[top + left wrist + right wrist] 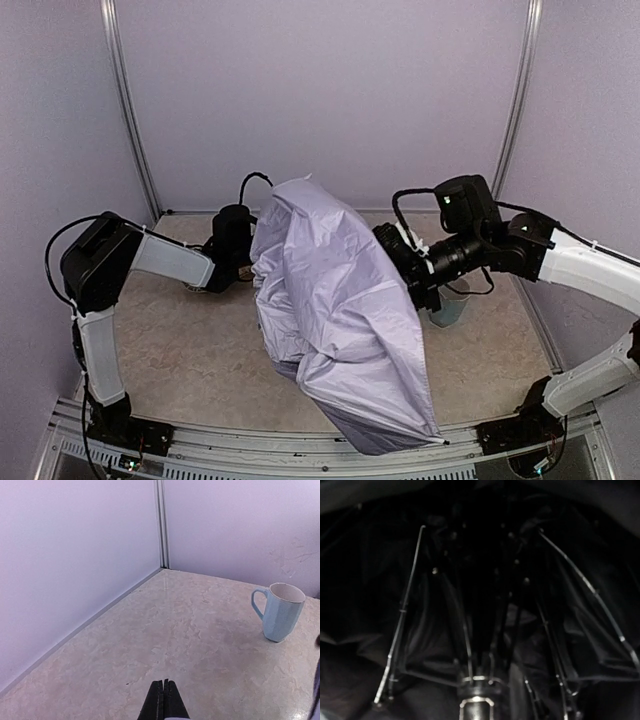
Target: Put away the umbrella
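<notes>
Nearest the top camera, the lower hem of the pale lavender crinkly fabric umbrella (pixel 340 310) hangs at the table's near edge, right of centre. Its half-collapsed canopy stands mid-table, and the long axis of the draped fabric runs diagonally from back centre down to that near hem. At its left edge is the left gripper (pixel 163 684). In the left wrist view the black fingers are pressed together with no gap above the beige marbled tabletop (pixel 175 630), and nothing can be seen between them. The canopy's open underside faces right, where the right gripper (pixel 402 264) disappears into the fabric. The right wrist view shows only the black lining (pixel 365 580), thin metal ribs (pixel 402 625) fanning away from the camera, and the dark shaft (pixel 476 707) running straight ahead. The right fingers are not visible, so their grip cannot be told. At far right a light blue faceted ceramic cup (pixel 280 612) stands upright on the table, partly under the right forearm and just beside the canopy. Its contents cannot be made out.
</notes>
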